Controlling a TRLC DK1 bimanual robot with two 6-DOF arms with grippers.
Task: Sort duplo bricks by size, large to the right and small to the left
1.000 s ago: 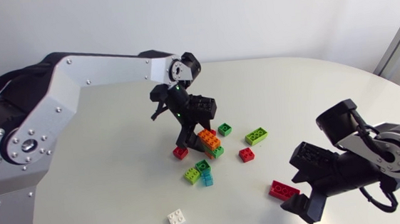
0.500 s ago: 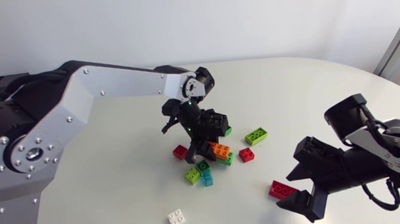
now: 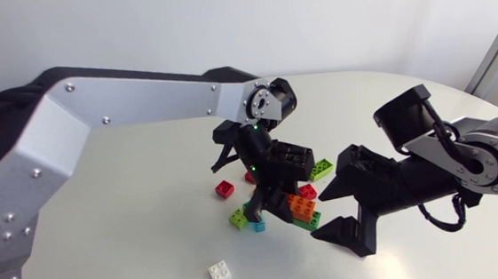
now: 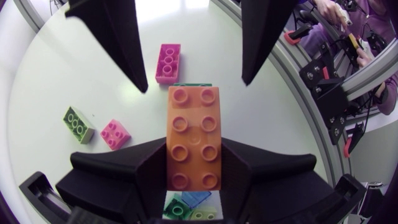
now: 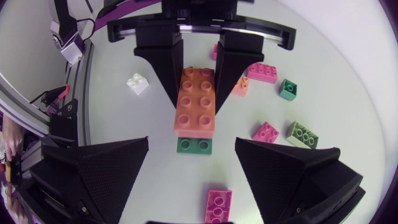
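My left gripper (image 4: 194,163) is shut on a large orange brick (image 4: 193,134), its fingers on the two long sides. In the head view the orange brick (image 3: 303,208) hangs just over the table's middle, with a dark green brick (image 3: 308,225) under its end that looks stuck to it. My right gripper (image 5: 191,155) is open, its fingers (image 5: 99,174) spread wide facing the orange brick (image 5: 196,99) and the green brick (image 5: 194,145). A large red brick (image 5: 217,205) lies under the right gripper. Small red (image 3: 224,189), lime (image 3: 239,218) and blue (image 3: 258,226) bricks lie beside the left gripper (image 3: 277,210).
A small white brick (image 3: 219,273) lies alone towards the front. A large lime brick (image 3: 322,167) and a small red brick (image 3: 307,191) lie just behind the held brick. The right gripper (image 3: 317,216) stands close to it.
The left gripper shut on the orange brick and carried it right and towards me. The right arm swung left to face it, and now hides the large red brick in the head view.
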